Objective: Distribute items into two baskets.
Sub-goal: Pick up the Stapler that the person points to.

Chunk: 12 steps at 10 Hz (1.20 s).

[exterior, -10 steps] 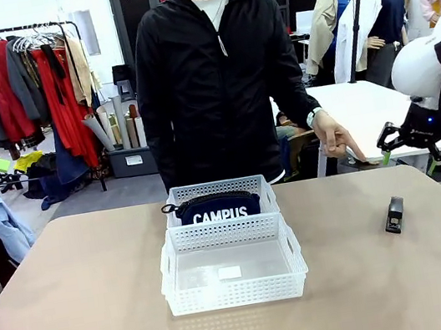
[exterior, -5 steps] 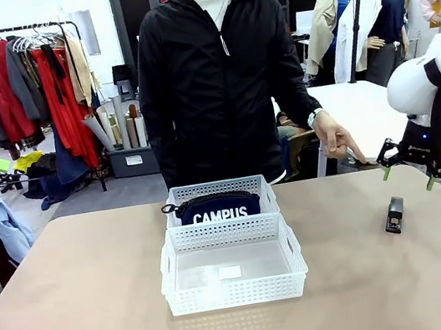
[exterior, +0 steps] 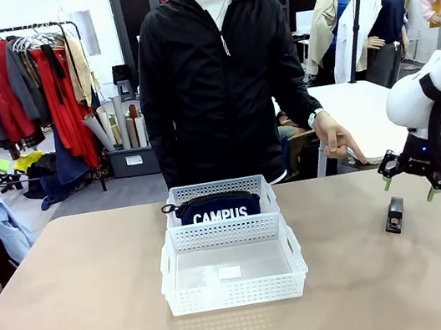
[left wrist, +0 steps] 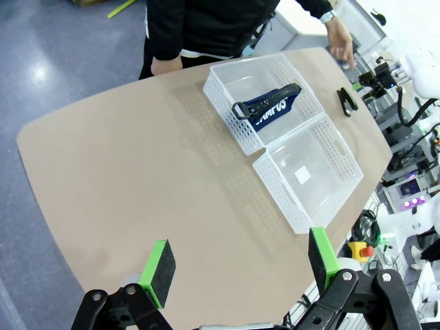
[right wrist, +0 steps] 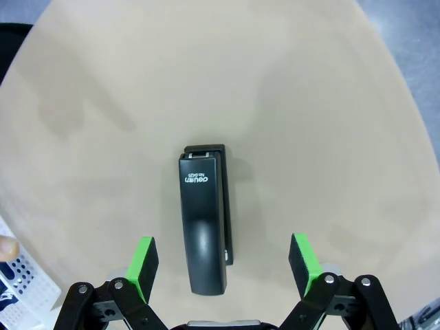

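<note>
The navy pouch with white CAMPUS lettering lies in the far white basket. The near white basket holds only a small white label. A black stapler lies on the table at the right. My right gripper hangs open just above and behind it; in the right wrist view the stapler lies between and below the green pads. My left gripper is open high over the table's left side, looking down on the pouch, both baskets and the stapler.
A person in a black jacket stands at the far edge behind the baskets, one hand hanging by the table's far right corner. A clothes rack and other tables stand behind. The tabletop is bare left of the baskets.
My right gripper has come down and slightly towards the table, closing in on the stapler. The person, baskets and pouch stay as they were.
</note>
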Each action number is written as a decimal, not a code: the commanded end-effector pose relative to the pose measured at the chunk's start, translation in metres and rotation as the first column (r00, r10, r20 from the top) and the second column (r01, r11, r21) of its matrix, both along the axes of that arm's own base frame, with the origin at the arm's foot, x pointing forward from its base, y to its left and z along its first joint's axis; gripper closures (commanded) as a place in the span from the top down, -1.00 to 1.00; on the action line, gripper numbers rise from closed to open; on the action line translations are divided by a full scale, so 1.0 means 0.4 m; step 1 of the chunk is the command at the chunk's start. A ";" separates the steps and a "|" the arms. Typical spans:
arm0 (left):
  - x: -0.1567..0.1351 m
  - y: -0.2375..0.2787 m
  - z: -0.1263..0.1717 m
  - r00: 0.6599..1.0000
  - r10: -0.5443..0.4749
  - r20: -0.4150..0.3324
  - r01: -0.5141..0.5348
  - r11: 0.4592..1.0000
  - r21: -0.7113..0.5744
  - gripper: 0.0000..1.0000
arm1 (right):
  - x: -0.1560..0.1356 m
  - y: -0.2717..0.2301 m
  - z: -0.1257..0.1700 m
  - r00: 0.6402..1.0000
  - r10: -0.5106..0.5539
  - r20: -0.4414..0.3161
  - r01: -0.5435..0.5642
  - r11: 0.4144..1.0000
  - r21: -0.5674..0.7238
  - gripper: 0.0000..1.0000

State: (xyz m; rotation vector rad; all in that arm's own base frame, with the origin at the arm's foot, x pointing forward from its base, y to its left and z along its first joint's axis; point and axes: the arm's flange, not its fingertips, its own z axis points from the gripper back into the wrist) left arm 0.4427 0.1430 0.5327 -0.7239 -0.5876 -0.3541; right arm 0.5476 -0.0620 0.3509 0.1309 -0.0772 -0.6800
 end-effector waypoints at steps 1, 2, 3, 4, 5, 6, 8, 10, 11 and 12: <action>0.002 -0.002 0.003 1.000 0.006 -0.002 -0.006 1.000 -0.015 1.00 | 0.032 0.010 -0.019 0.999 -0.033 -0.005 0.034 0.999 0.015 1.00; 0.002 -0.002 0.003 1.000 0.006 -0.002 -0.006 1.000 -0.015 1.00 | 0.036 0.020 -0.038 0.999 -0.028 -0.018 0.029 1.000 0.011 1.00; 0.002 -0.002 0.003 1.000 0.006 -0.002 -0.006 1.000 -0.015 1.00 | 0.038 0.030 -0.052 1.000 -0.013 -0.023 0.013 1.000 0.008 1.00; 0.002 -0.002 0.003 1.000 0.006 -0.002 -0.006 1.000 -0.015 1.00 | 0.040 0.041 -0.058 1.000 -0.001 -0.023 0.001 1.000 0.011 1.00; 0.002 -0.002 0.003 1.000 0.006 -0.002 -0.006 1.000 -0.015 1.00 | 0.041 0.048 -0.060 1.000 0.010 -0.017 -0.010 1.000 0.019 1.00; 0.002 -0.002 0.003 1.000 0.006 -0.002 -0.006 1.000 -0.015 1.00 | 0.043 0.054 -0.062 1.000 0.009 -0.018 -0.009 1.000 0.024 1.00; 0.002 -0.002 0.003 1.000 0.006 -0.002 -0.006 1.000 -0.015 1.00 | 0.048 0.067 -0.070 1.000 0.005 -0.027 -0.005 1.000 0.012 1.00; 0.002 -0.002 0.003 1.000 0.006 -0.002 -0.006 1.000 -0.015 1.00 | 0.051 0.075 -0.083 0.999 0.010 -0.052 -0.010 1.000 0.000 1.00; 0.002 -0.002 0.003 1.000 0.006 -0.002 -0.006 1.000 -0.015 1.00 | 0.050 0.076 -0.085 0.998 0.017 -0.054 -0.016 1.000 0.002 1.00; 0.002 -0.002 0.003 1.000 0.006 -0.002 -0.006 1.000 -0.015 1.00 | 0.049 0.077 -0.085 0.998 0.018 -0.057 -0.018 1.000 0.006 1.00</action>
